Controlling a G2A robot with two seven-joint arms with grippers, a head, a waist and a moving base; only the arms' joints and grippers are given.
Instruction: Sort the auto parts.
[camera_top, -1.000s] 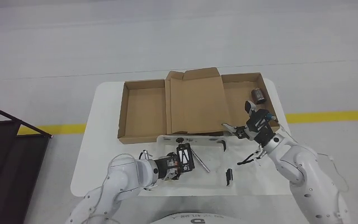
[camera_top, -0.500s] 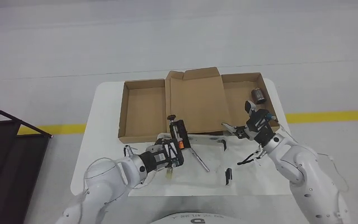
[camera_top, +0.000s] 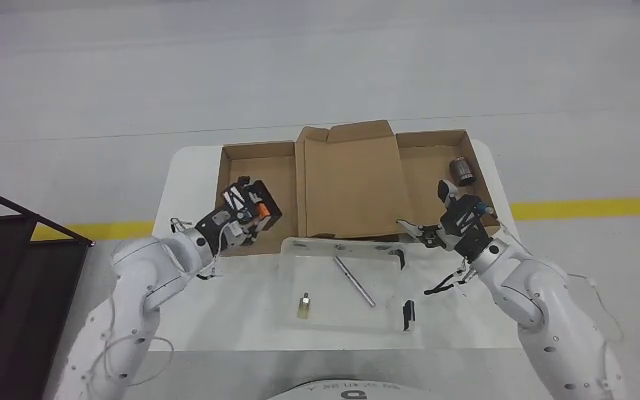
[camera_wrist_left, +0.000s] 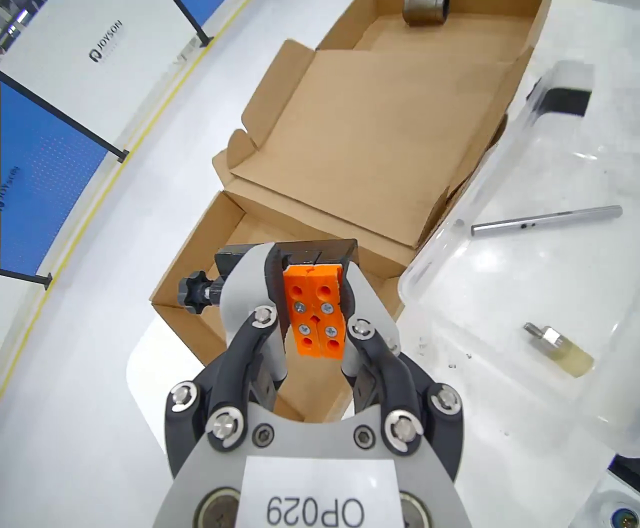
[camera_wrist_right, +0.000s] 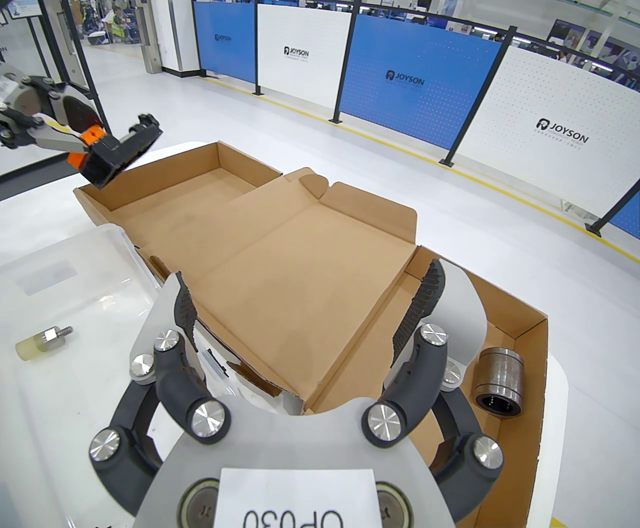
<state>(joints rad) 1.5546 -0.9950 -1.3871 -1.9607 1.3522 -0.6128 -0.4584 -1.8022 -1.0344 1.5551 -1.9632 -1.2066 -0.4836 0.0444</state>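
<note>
While the left jaws clamp a black-and-orange block over the left compartment of the cardboard box, I see the right jaws spread wide with nothing between them. They hang by the box's near wall at its right compartment, where a steel bearing lies. The box sits along the far edge of the white table. A clear tray nearer the front edge carries a rod and a small standoff. The floor is pale, crossed by a yellow line.
</note>
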